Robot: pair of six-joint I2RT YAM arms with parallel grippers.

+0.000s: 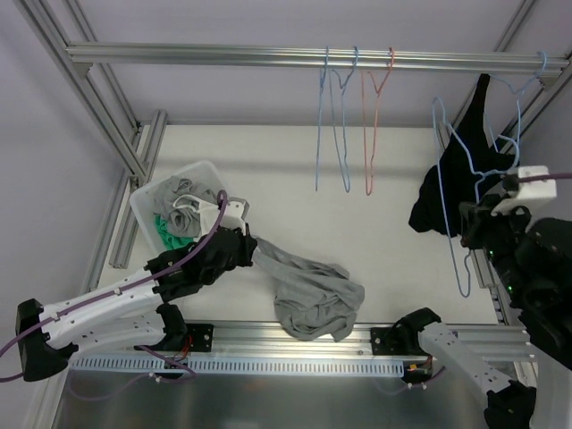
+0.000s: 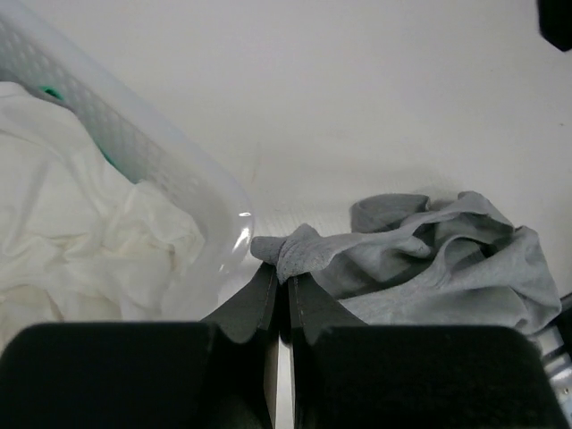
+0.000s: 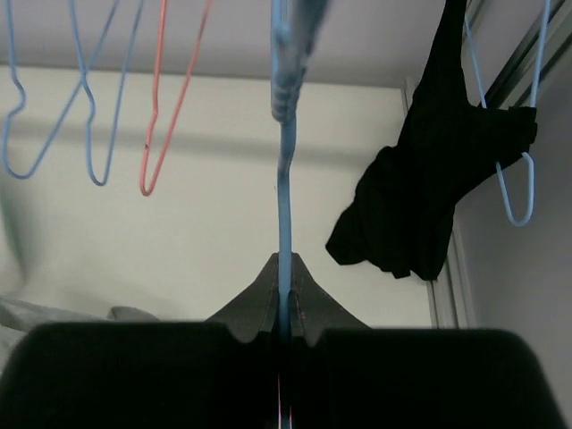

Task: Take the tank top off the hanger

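Note:
The grey tank top [image 1: 315, 299] lies crumpled on the table near the front edge, off any hanger. One end of it stretches up to my left gripper [image 1: 253, 248], which is shut on a bunched corner of the grey fabric [image 2: 299, 252] beside the basket. My right gripper [image 1: 466, 234] is at the far right, shut on the wire of a bare blue hanger [image 1: 464, 268]. In the right wrist view that wire [image 3: 284, 179] runs straight up out of the closed gripper [image 3: 286, 264].
A white basket [image 1: 147, 207] of clothes stands at the left, its rim [image 2: 161, 152] close to my left fingers. A black garment [image 1: 451, 192] hangs on another blue hanger at the right. Empty blue [image 1: 335, 134] and pink [image 1: 371, 134] hangers hang from the rail [image 1: 223, 55].

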